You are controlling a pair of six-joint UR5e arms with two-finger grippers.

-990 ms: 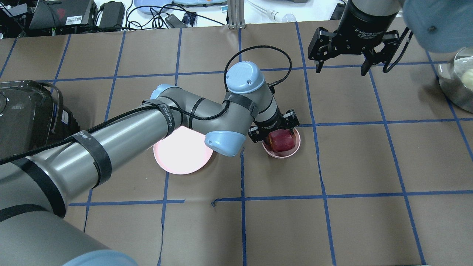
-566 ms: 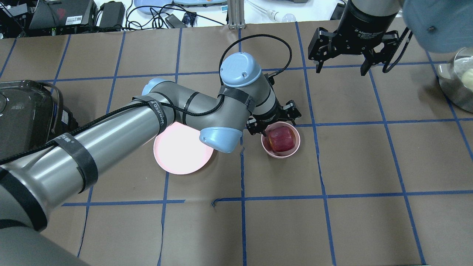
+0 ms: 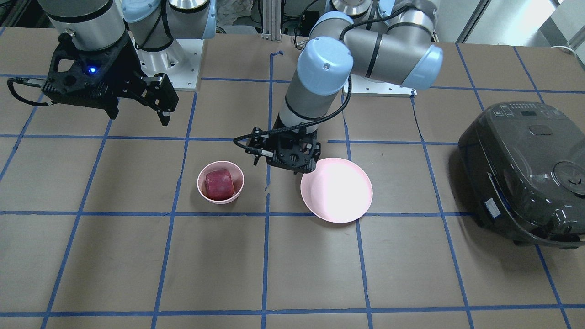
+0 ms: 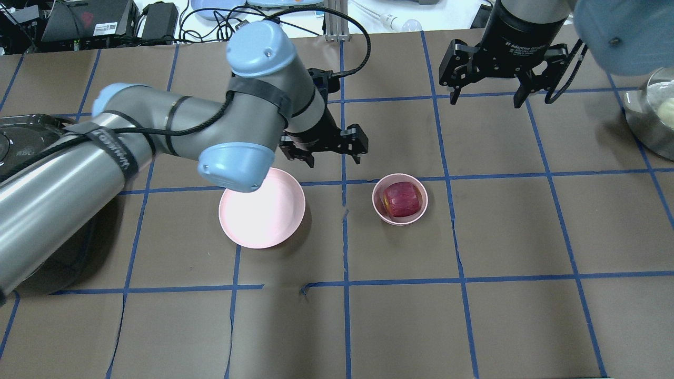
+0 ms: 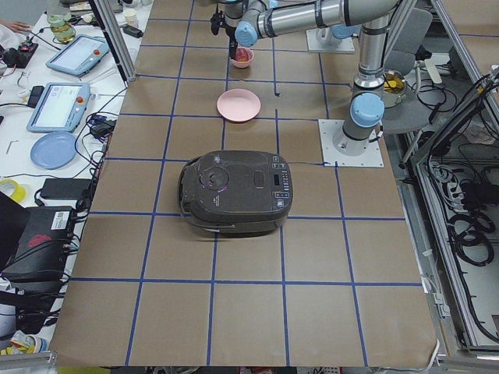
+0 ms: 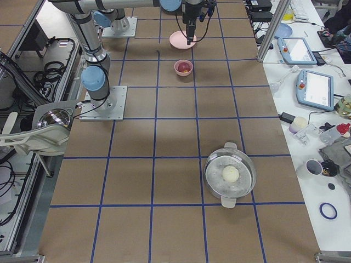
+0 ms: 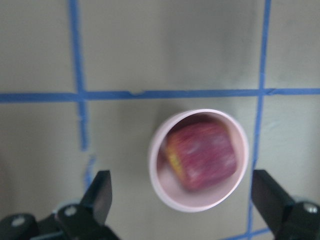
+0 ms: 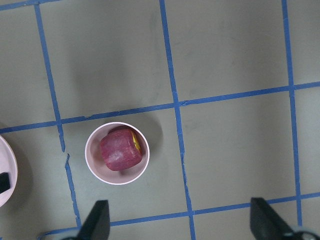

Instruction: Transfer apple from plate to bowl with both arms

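The dark-red apple (image 4: 402,199) lies in the small pink bowl (image 4: 377,208), yellow patch to one side. It also shows in the front view (image 3: 219,183) and both wrist views (image 7: 202,155) (image 8: 119,150). The wide pink plate (image 4: 261,216) (image 3: 337,189) lies bare to the bowl's left. My left gripper (image 4: 335,158) is open and empty. It hangs above the table behind the gap between plate and bowl, touching neither. My right gripper (image 4: 486,97) is open and empty, high over the far right of the table, well away from the bowl.
A black rice cooker (image 3: 525,169) stands at the table's left end under my left arm. A metal pot (image 4: 653,116) holding a pale ball sits at the far right edge. Cables and devices line the table's back edge.
My left gripper has lifted off the apple, leaving it in the bowl, and drawn up and back to the left. The right arm has not moved.
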